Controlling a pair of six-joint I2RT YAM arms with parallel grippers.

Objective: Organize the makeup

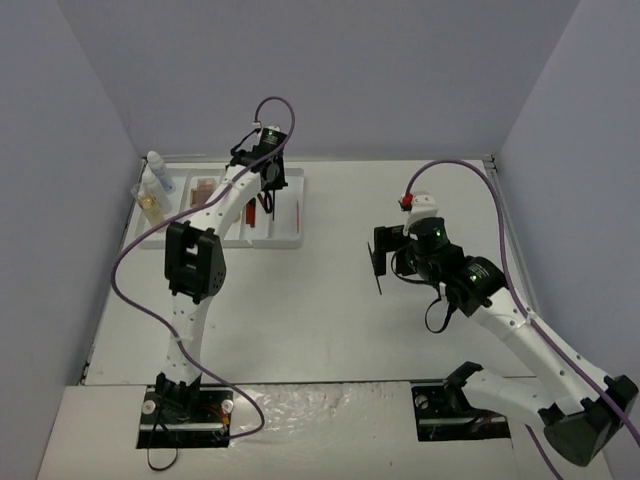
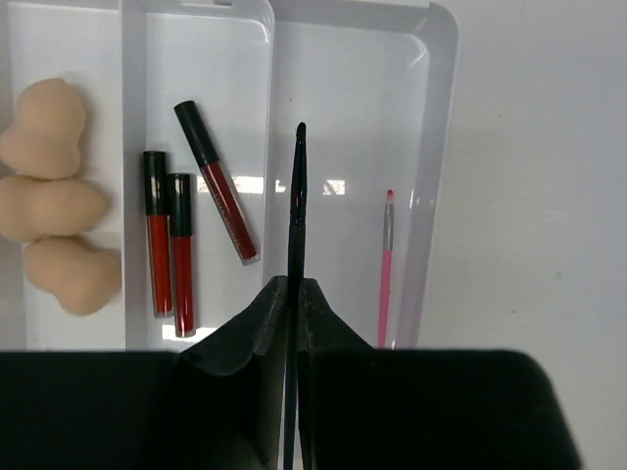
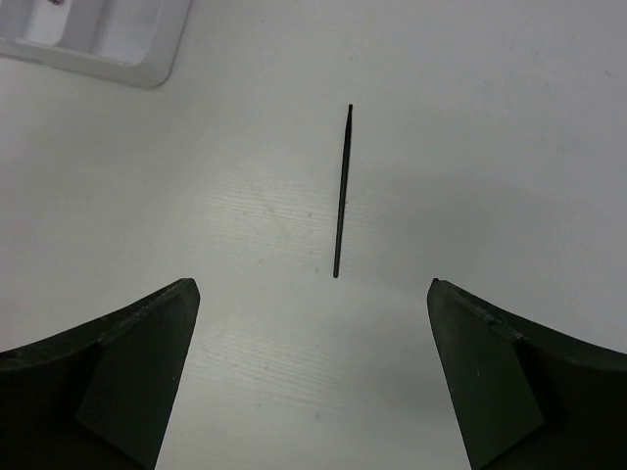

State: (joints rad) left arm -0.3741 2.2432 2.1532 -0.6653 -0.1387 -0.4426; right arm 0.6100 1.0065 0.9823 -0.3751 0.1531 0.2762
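Observation:
My left gripper point(image 2: 294, 284) is shut on a thin black pencil point(image 2: 297, 196), held over the rightmost compartment of the white tray point(image 2: 431, 147). A pink brush point(image 2: 386, 264) lies in that compartment. Three red tubes point(image 2: 181, 255) and three peach sponges point(image 2: 49, 206) lie in the compartments to its left. In the top view the left gripper point(image 1: 268, 192) is over the tray point(image 1: 290, 240). My right gripper point(image 3: 311, 284) is open and empty above a second black pencil point(image 3: 343, 191) lying on the table, also seen in the top view point(image 1: 379, 286).
A white bottle point(image 1: 155, 165) and a tan-filled tube point(image 1: 150, 205) stand at the tray's left end, by the left wall. A palette point(image 1: 205, 188) lies in the tray. The tray's corner point(image 3: 98, 39) shows in the right wrist view.

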